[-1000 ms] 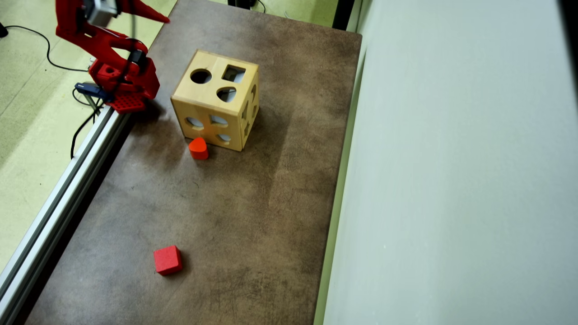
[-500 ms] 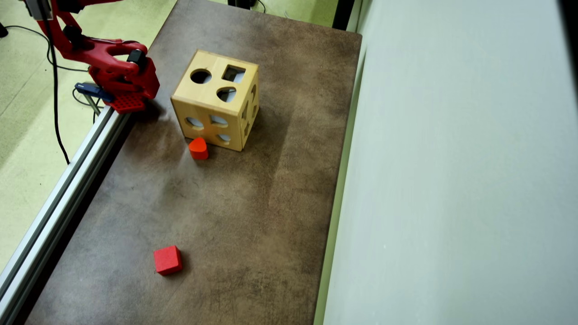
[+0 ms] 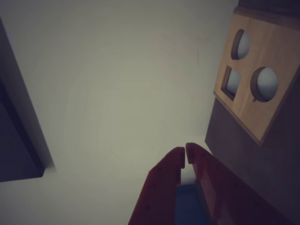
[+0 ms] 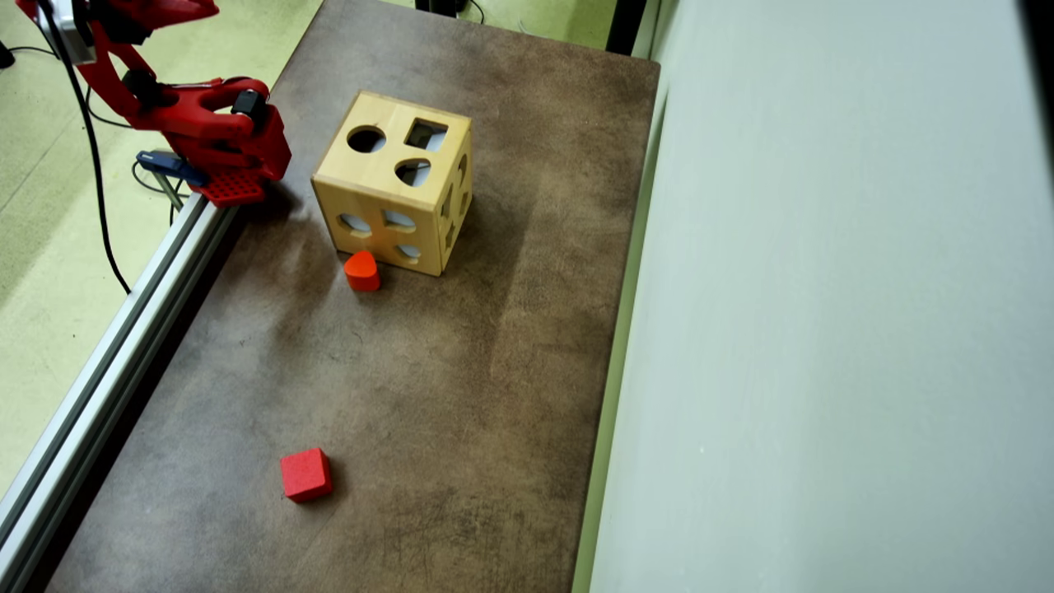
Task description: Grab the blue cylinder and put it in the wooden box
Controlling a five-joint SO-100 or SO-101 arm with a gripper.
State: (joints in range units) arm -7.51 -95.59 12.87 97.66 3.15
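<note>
While the brown table [image 4: 461, 395] stands between pale green floor and a grey wall, the box [image 4: 394, 183] sits near its far end, contents unseen. A rounded block [image 4: 361, 271] lies just beside it; a cube [image 4: 305, 474] lies well apart. Folded back at upper left, the arm's gripper [image 3: 185, 158] is closed and empty.
</note>
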